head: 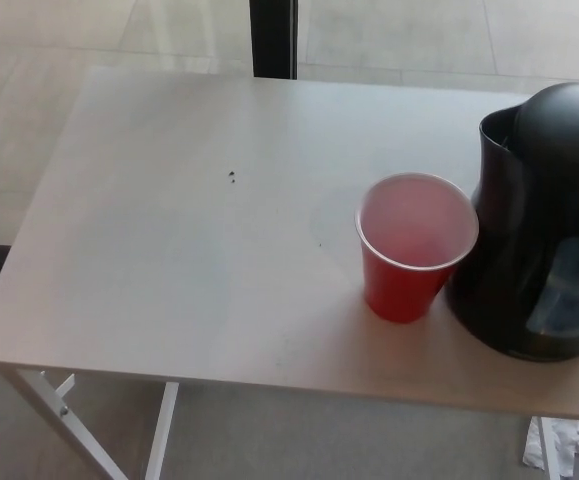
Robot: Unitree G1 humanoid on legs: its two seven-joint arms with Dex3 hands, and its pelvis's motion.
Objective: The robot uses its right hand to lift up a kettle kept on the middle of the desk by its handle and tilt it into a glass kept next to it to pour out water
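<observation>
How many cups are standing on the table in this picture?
1: a red cup stands upright on the table, just left of the black kettle. No others show.
</observation>
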